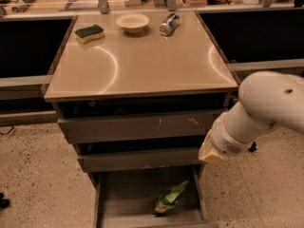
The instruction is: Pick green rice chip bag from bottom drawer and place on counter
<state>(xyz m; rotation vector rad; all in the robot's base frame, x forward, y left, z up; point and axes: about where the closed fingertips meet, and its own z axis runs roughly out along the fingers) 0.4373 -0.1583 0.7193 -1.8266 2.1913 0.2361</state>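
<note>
Camera view: my gripper (212, 151), right of centre beside the cabinet, hangs by the right end of the middle drawer; how open it is I cannot tell. The green rice chip bag (169, 199) lies inside the open bottom drawer, lower centre. I should descend clear of the upper drawer fronts, then grasp its crumpled middle.

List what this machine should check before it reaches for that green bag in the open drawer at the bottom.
1. Bottom drawer pulled open: ok.
2. Green rice chip bag in plain view, in the drawer's right part: ok.
3. Nothing lying on the bag: ok.
4. Claw over the bag: not ok; it sits higher, by the right end of the middle drawer.
5. Bare space on the counter in front of the sponge, bowl and can: ok.
</note>
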